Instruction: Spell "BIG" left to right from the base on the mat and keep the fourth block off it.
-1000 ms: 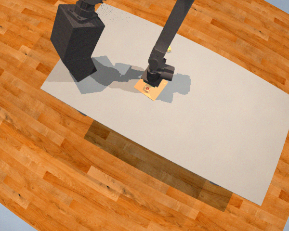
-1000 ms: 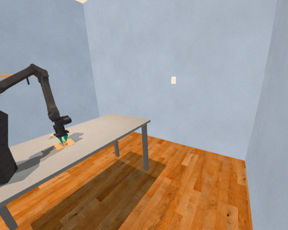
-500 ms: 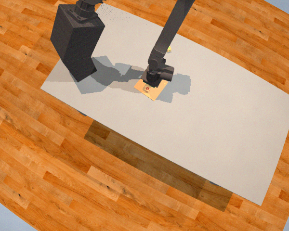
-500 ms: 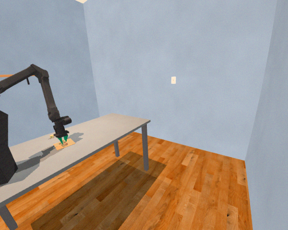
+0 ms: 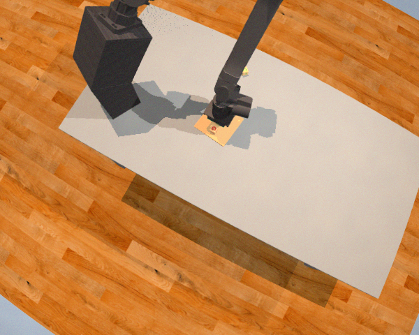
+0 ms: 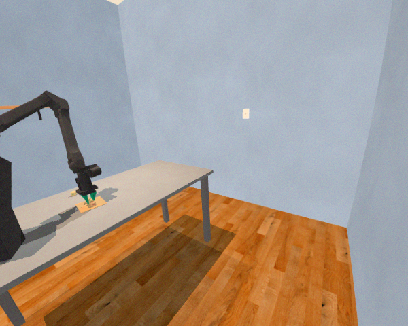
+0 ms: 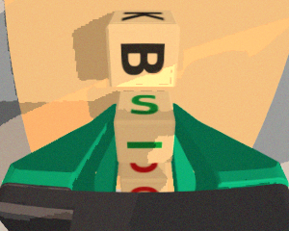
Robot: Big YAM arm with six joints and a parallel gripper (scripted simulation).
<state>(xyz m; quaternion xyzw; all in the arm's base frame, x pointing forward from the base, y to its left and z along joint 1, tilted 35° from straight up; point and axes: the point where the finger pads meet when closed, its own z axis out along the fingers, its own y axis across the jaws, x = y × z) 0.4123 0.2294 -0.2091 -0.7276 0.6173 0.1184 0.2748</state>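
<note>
The mat (image 5: 222,139) (image 6: 83,209) (image 7: 48,48) lies under my gripper (image 6: 90,202) (image 7: 144,114), whose green fingers are shut on the I block (image 7: 144,140). Its top face shows a green I and a side face shows S. The B block (image 7: 143,55) sits on the mat beyond it, black B on top, with a small gap between them. The block with the red letter (image 5: 213,128) (image 7: 144,185), which looks like G, is on the other side of the I block, partly hidden by the gripper in the wrist view. The three line up in a row. The bottom of the I block is hidden.
The fourth block (image 5: 245,70) (image 6: 73,193), yellowish, lies off the mat on the table (image 5: 311,162) (image 6: 144,182). The dark robot pedestal (image 5: 112,61) (image 6: 0,210) stands at the table's left end in the top and exterior views.
</note>
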